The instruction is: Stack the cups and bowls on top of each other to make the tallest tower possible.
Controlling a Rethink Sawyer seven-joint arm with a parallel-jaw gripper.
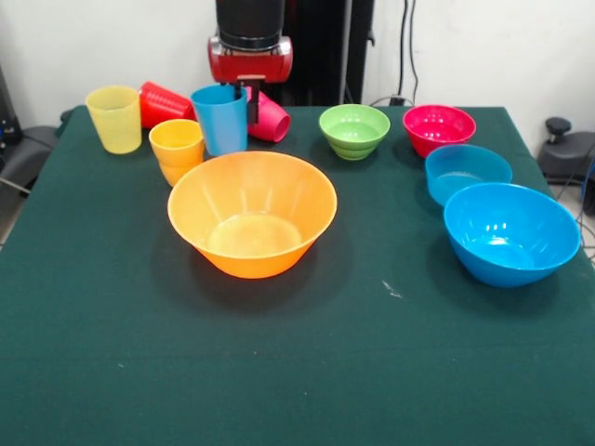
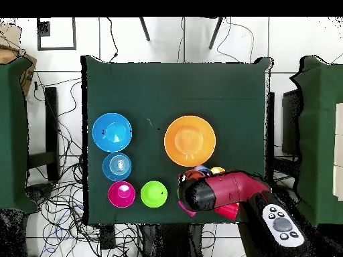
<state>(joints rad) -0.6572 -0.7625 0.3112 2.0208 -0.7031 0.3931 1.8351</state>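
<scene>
We judge the move in hand is a grasp on the light blue cup (image 1: pixel 221 118), and it turns on how that cup sits under the gripper (image 1: pixel 251 100). In the front view the arm comes down right behind the cup, and a dark finger shows at the cup's right rim, just beside or touching it. Whether the jaws, set to close, have hold of the cup we cannot tell, since the cup hides them.

The cup stands upright, mouth up, its long axis vertical. From it the large orange bowl (image 1: pixel 252 213) lies at about 5 o'clock, nearby and mouth up. The orange cup (image 1: pixel 177 148) is at its 8 o'clock, almost touching; the pink cup (image 1: pixel 271 118) lies tipped at 3 o'clock.

Nothing is stacked yet.
</scene>
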